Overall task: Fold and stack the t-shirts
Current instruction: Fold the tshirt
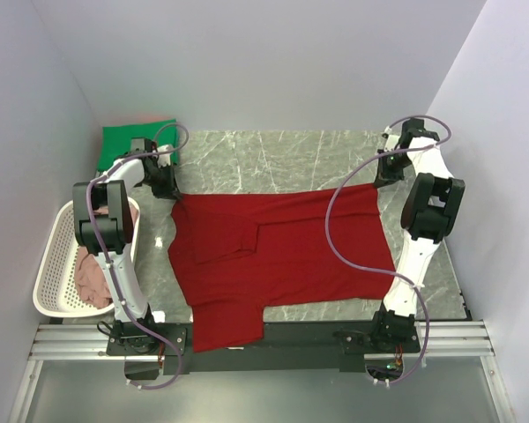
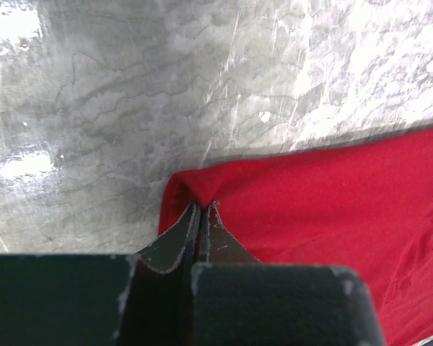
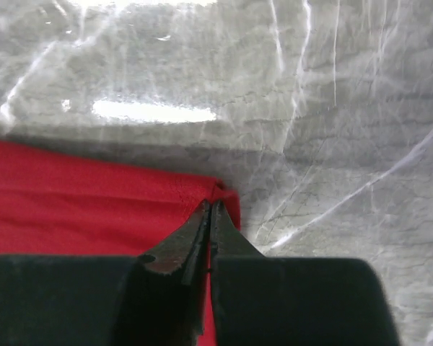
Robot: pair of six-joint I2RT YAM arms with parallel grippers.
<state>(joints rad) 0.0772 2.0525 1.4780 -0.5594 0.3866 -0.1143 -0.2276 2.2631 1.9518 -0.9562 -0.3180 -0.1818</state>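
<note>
A dark red t-shirt [image 1: 273,256] lies spread over the marble table, one sleeve hanging over the near edge. My left gripper [image 1: 167,187] is shut on the shirt's far left corner [image 2: 195,189]. My right gripper [image 1: 383,179] is shut on the shirt's far right corner [image 3: 218,193]. Both corners are pinched between the jaws just above the tabletop. A folded green t-shirt [image 1: 128,145] lies at the far left. A dusty pink t-shirt [image 1: 93,278] sits in the basket.
A white lattice basket [image 1: 53,269] stands off the table's left edge beside my left arm. White walls enclose the table at the back and both sides. The metal rail [image 1: 273,339] with the arm bases runs along the near edge.
</note>
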